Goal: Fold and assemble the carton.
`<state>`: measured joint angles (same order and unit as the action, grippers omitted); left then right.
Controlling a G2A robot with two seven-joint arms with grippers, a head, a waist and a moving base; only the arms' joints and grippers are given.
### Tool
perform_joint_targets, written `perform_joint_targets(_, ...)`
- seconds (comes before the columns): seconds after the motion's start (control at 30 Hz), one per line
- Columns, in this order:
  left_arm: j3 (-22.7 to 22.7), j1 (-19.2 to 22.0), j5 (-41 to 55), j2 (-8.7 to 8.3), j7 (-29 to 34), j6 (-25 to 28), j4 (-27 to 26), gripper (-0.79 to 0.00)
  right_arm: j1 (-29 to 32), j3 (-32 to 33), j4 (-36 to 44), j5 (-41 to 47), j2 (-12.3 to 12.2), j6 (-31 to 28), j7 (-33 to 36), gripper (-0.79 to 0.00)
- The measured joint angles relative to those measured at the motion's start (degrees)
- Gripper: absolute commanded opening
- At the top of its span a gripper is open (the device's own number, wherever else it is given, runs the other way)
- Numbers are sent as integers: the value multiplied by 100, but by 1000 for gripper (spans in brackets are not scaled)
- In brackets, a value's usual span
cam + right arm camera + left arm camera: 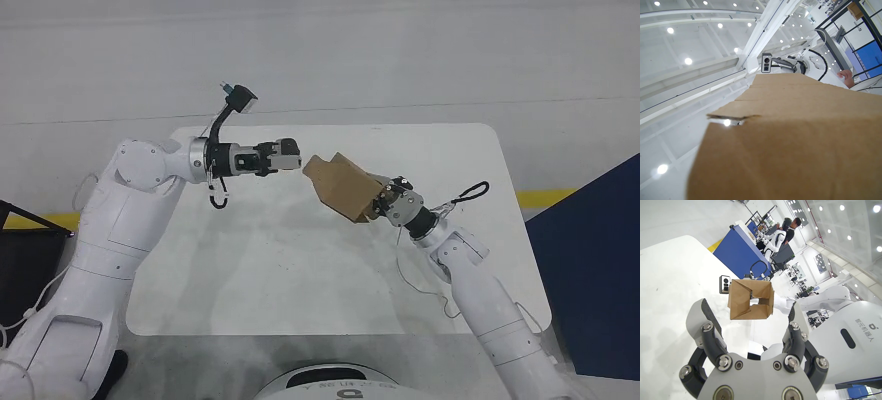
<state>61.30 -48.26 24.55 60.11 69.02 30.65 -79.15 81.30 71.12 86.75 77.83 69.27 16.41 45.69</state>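
Gripping carton point(342, 185), right pincer point(388, 203), left pincer point(292, 157) spread

A white, smooth-topped rectangular table point(280, 270) with rounded corners stood on a pale grey polished floor point(320, 50). In the top view its surface was plain and matte, with no markings, and its near edge ran wider than its far edge. In the left wrist view the same tabletop point(668, 275) showed one rounded corner and a tiny dark speck point(657, 289) on the white surface. A yellow painted stripe point(545, 198) lay on the floor and came out from behind the table on both sides, about midway along its depth. It showed again just past the corner in the left wrist view point(715, 245).
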Motion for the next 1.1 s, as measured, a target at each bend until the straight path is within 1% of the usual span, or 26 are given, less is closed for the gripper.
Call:
perform_joint_targets(0.1,-79,88,-328,7,-46,-185,-71,0,-15,-25,12,-20,10,7,-16,-785)
perform_joint_targets(0.23,-262,247,-1131,34,-338,-511,-60,0,-2,-4,50,-33,13,8,0,-785)
perform_joint_targets(0.33,-402,316,-1420,61,-393,-632,-30,0,33,40,76,-36,10,8,21,-785)
perform_joint_targets(0.63,-701,473,-1503,146,-362,-622,191,0,75,87,117,-50,11,72,54,-785)
perform_joint_targets(0.83,-794,545,-1452,192,-434,-591,393,0,70,68,124,-83,18,122,57,-785)
perform_joint_targets(1.1,-1116,679,-1537,298,-401,-642,370,0,55,32,106,-126,32,136,88,-785)
